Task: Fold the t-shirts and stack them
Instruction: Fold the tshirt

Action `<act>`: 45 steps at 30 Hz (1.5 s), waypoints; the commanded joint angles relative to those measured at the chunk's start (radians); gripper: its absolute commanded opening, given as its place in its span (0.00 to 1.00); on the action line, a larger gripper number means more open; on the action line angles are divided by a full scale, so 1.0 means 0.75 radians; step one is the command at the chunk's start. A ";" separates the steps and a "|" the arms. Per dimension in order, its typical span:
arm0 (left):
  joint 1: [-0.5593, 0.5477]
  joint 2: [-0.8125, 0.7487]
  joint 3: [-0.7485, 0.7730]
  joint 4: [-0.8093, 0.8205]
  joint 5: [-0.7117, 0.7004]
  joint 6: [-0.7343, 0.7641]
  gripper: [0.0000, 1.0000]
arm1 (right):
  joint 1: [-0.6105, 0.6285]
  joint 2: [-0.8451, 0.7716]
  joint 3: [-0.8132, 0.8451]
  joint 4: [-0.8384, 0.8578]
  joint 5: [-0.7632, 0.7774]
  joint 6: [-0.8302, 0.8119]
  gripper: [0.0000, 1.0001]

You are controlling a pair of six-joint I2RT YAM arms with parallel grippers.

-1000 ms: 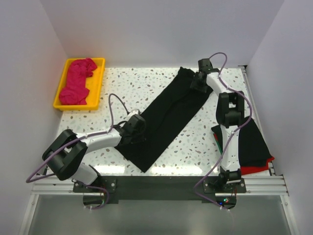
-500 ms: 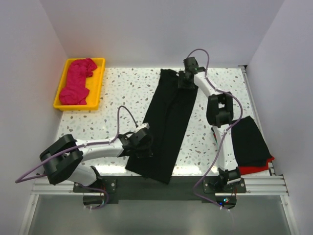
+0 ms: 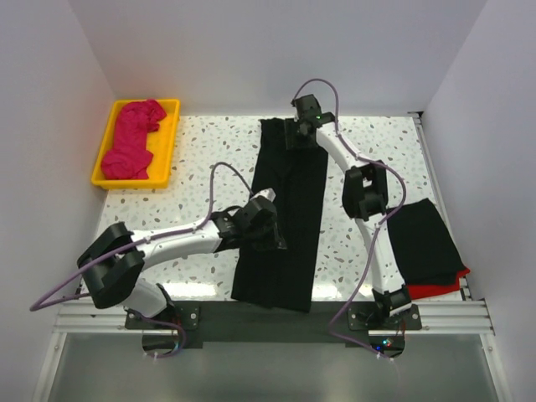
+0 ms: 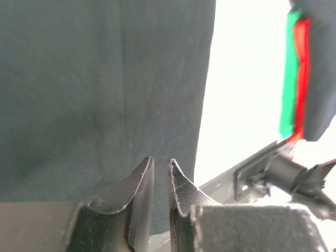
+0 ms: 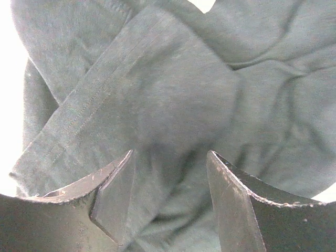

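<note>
top view: a large black t-shirt (image 3: pixel 293 201), folded into a long narrow strip, lies mid-table, running from the far edge to the near edge. the left gripper (image 3: pixel 270 239) is at its left side, the right gripper (image 3: pixel 299 139) at its far end. left wrist: smooth dark cloth; claw a slit apart, pinching nothing. right wrist: rumpled cloth, stitched hem; claw wide, empty.

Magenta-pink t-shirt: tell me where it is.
In the top view, the magenta-pink t-shirt lies crumpled in the yellow tray at the far left, apart from the long black t-shirt.
</note>
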 commanded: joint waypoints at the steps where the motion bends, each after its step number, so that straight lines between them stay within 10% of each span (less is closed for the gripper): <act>1: 0.110 -0.078 0.007 -0.012 0.014 0.078 0.22 | -0.020 -0.225 0.019 -0.002 0.032 0.010 0.61; 21: 0.196 -0.076 -0.453 0.209 0.077 0.117 0.01 | 0.246 -0.221 0.005 -0.004 0.181 0.030 0.60; 45: 0.198 -0.101 -0.449 0.199 0.061 0.117 0.01 | 0.373 -0.043 0.013 0.086 0.417 -0.056 0.54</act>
